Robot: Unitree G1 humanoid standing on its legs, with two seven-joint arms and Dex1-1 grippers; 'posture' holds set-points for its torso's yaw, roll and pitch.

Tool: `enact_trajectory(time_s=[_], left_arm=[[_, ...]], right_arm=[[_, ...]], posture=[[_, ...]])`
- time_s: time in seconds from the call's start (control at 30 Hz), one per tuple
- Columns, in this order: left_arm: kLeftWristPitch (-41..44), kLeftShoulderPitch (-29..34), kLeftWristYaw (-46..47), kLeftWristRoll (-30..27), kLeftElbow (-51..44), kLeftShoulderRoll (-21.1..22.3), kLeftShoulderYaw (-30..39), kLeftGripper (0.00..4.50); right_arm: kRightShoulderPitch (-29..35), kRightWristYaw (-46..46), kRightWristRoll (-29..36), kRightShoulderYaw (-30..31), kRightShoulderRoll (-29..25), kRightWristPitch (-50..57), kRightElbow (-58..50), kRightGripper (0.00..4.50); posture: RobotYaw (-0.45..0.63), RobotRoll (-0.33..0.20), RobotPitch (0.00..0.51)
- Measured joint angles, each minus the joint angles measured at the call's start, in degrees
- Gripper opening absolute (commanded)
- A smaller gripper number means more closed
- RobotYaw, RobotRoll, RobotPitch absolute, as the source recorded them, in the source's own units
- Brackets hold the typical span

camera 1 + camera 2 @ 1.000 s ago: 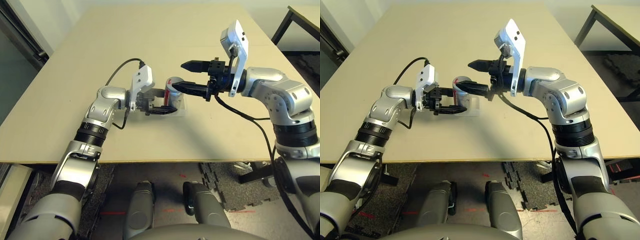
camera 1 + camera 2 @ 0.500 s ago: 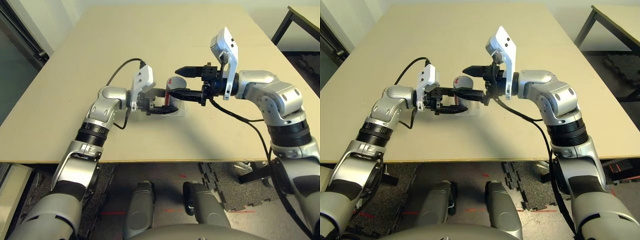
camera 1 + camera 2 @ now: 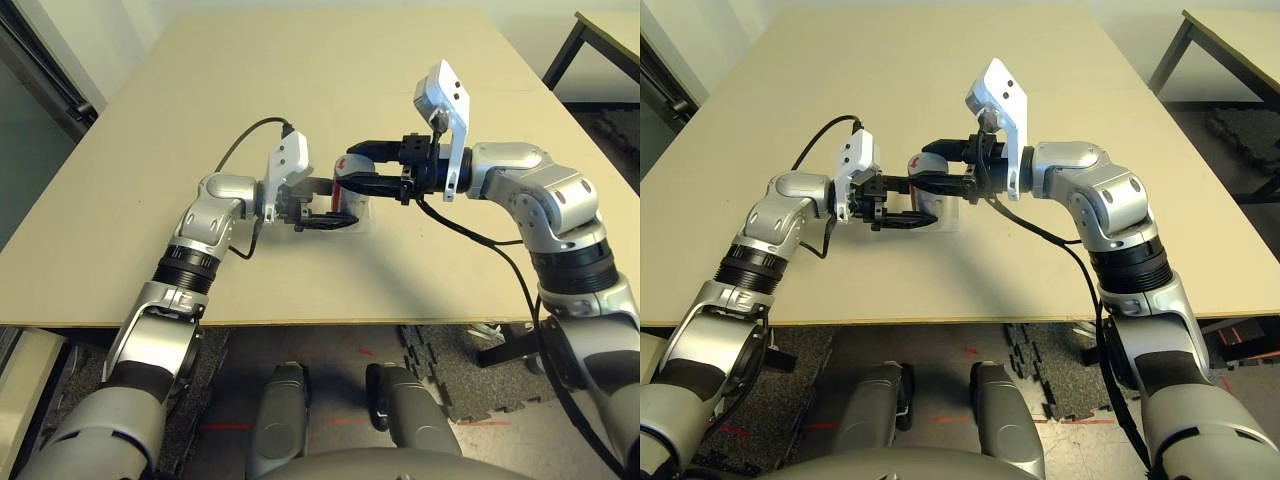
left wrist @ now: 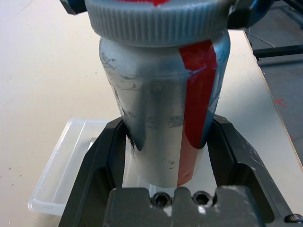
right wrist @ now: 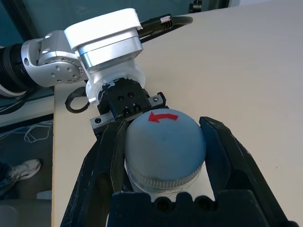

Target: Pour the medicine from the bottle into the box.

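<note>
Head pair high, looking down the table [image 3: 420, 60].
Wrist pair close, facing each other across the shared bottle [image 4: 165, 123].

Silver jointed arms [image 3: 215, 215] — black cables [image 3: 480, 235], white wrist cameras [image 3: 443, 95]

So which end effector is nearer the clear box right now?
Left. The left end effector grips the bottle just above the box; the right end effector is higher, closed on the cap.
</note>
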Motion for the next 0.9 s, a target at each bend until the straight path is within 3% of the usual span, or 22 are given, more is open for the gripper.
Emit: enact_trajectory(time_s=[0.33,0.63,0.9], left_arm=[[0.0,2.4,0.6,0.0,-2.2,0.1,0.7,2.74],[-1.5,4.6,1.6,0.6,-3.9,0.0,-0.8,2.74],[-6.0,-3.3,13.9,0.7,4.8,-2.5,6.5,2.74]], right_arm=[[-2.0,-3.5,2.8,-2.1,2.1,8.0,0.6,2.57],[-6.5,-10.1,2.8,-7.0,3.7,6.7,6.6,2.57],[-6.5,-16.4,-3.6,-8.9,3.5,-1.6,15.9,2.57]], posture=[[0.05,0.000,0.113],[0.06,0.000,0.111],[0.07,0.000,0.096]])
